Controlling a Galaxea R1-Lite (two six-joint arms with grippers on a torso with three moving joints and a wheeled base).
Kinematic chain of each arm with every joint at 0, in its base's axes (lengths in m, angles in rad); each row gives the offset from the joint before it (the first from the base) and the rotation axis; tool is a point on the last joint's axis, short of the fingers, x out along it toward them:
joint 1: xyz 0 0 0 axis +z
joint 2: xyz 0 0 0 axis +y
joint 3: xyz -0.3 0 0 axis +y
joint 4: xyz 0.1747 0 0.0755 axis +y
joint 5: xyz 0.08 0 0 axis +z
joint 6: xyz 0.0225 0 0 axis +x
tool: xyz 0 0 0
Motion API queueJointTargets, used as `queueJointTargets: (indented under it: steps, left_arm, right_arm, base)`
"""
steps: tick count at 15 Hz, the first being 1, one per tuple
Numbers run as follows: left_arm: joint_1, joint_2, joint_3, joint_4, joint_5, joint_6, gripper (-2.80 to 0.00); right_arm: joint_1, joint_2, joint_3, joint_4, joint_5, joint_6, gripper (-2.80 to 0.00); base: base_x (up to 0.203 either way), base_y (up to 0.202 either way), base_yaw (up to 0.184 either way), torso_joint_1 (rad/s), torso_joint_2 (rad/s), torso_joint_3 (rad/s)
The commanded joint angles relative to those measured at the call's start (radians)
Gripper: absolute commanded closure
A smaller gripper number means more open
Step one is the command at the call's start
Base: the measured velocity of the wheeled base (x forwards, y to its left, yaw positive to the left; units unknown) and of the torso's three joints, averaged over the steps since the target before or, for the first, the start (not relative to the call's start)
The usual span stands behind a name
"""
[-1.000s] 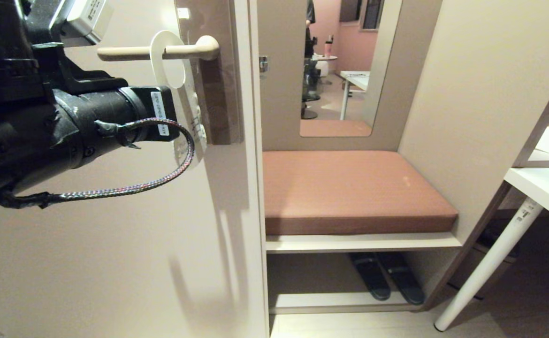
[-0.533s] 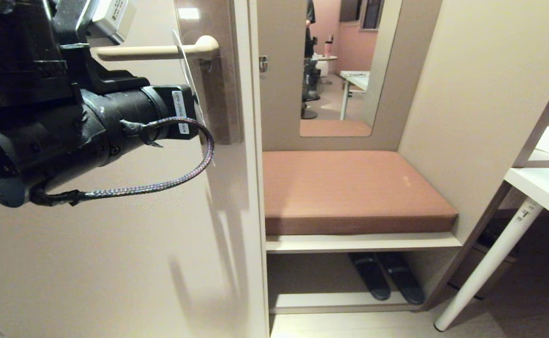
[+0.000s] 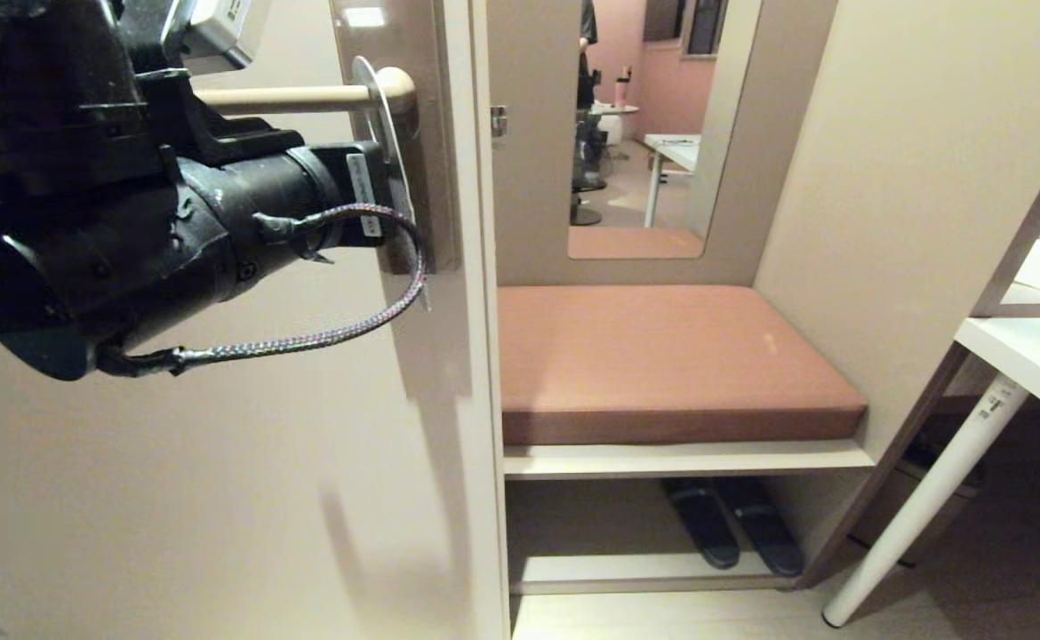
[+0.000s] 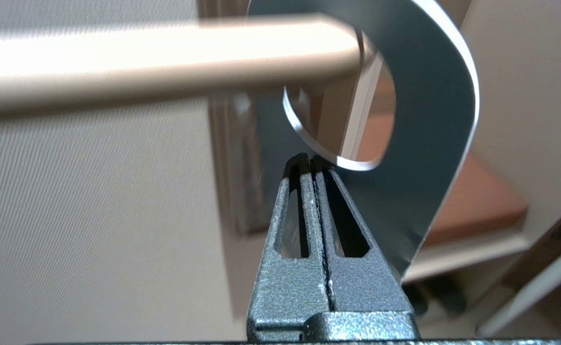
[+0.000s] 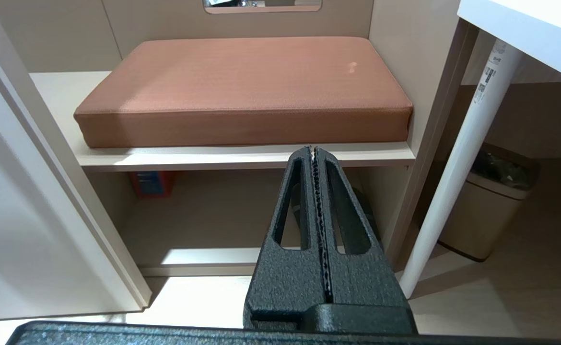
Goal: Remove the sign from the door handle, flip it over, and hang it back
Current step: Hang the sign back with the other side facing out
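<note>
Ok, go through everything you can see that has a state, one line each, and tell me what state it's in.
sign: threaded on the door handle, pressed just below its hole
door handle: level, passing through the sign's hole
left gripper: shut, pressing on the sign's face
right gripper: shut, empty, away from the door

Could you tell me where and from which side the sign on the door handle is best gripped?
Grip the sign on the flat strip just below its oval hole, coming from beneath the door handle: the card hangs with its face toward the left gripper there, and the shut fingers only press on it.
</note>
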Motion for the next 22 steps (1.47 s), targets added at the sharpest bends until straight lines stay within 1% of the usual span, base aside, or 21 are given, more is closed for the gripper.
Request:
queueJointTargets:
  steps: [1, 22]
  left_arm:
    - [-0.003, 0.022, 0.000, -0.013, 0.002, 0.001, 0.00]
    - [-0.011, 0.058, 0.005, -0.045, 0.008, 0.007, 0.00]
  right_arm:
    - [0.000, 0.000, 0.000, 0.000, 0.000, 0.000, 0.00]
    - [0.000, 0.000, 0.000, 0.000, 0.000, 0.000, 0.00]
  base:
    - [0.000, 0.000, 0.000, 0.000, 0.00, 0.000]
    - [0.000, 0.000, 0.000, 0.000, 0.00, 0.000]
